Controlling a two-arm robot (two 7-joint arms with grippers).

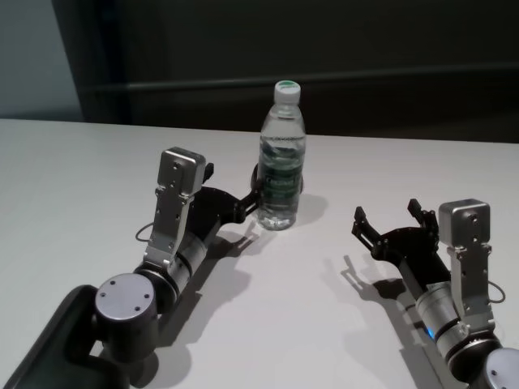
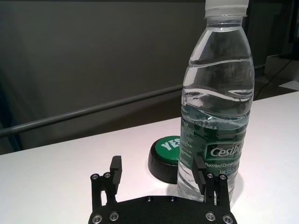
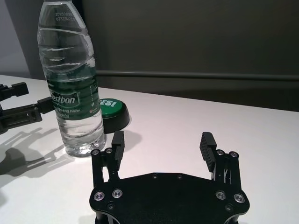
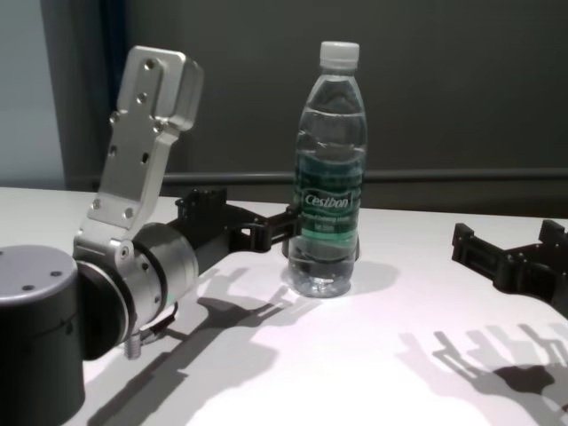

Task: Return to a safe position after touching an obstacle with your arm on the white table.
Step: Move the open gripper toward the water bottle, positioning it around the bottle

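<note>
The obstacle, a clear water bottle (image 1: 282, 162) with a white cap and green Cestbon label, stands upright on the white table (image 1: 81, 178) near its far edge. My left gripper (image 1: 233, 177) is open and empty, low over the table on the bottle's left. One of its fingertips (image 2: 198, 169) sits right against the bottle (image 2: 217, 93) at label height, as the chest view (image 4: 293, 222) also shows. My right gripper (image 1: 388, 212) is open and empty, well clear to the bottle's right. In its wrist view (image 3: 162, 144) the bottle (image 3: 70, 70) stands apart from it.
A small round green-and-black puck (image 2: 164, 157) lies on the table just behind the bottle, also in the right wrist view (image 3: 112, 112). A dark wall with a horizontal rail runs beyond the table's far edge. Bare tabletop (image 4: 355, 373) lies between my two arms.
</note>
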